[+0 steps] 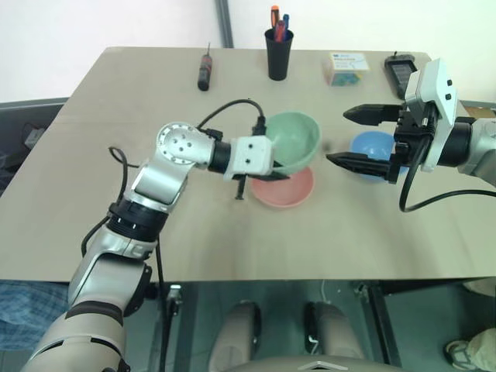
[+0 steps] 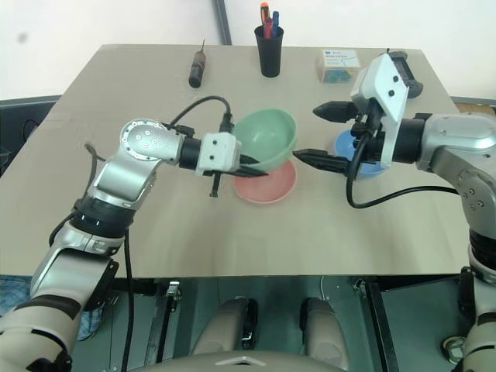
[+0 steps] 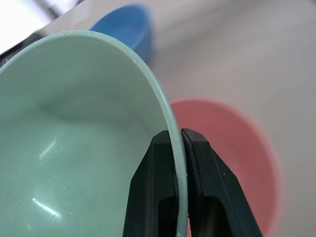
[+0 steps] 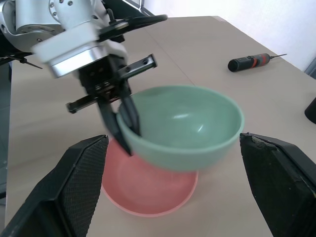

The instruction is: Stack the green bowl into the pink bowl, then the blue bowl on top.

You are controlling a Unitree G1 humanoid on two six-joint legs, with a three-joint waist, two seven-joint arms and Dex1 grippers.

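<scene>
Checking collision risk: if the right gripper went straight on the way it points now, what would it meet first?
Probably the green bowl, held tilted over the pink bowl by the left gripper. It sits squarely ahead of the right gripper, whose jaws are open; depth is uncertain.

Left pincer clamps the green bowl above the pink bowl

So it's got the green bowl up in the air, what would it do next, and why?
Probably lower it straight down. The left gripper pinches the rim of the green bowl, which hangs tilted just above the pink bowl without resting in it. Levelling it and setting it inside, then letting go, looks like the next step.
</scene>
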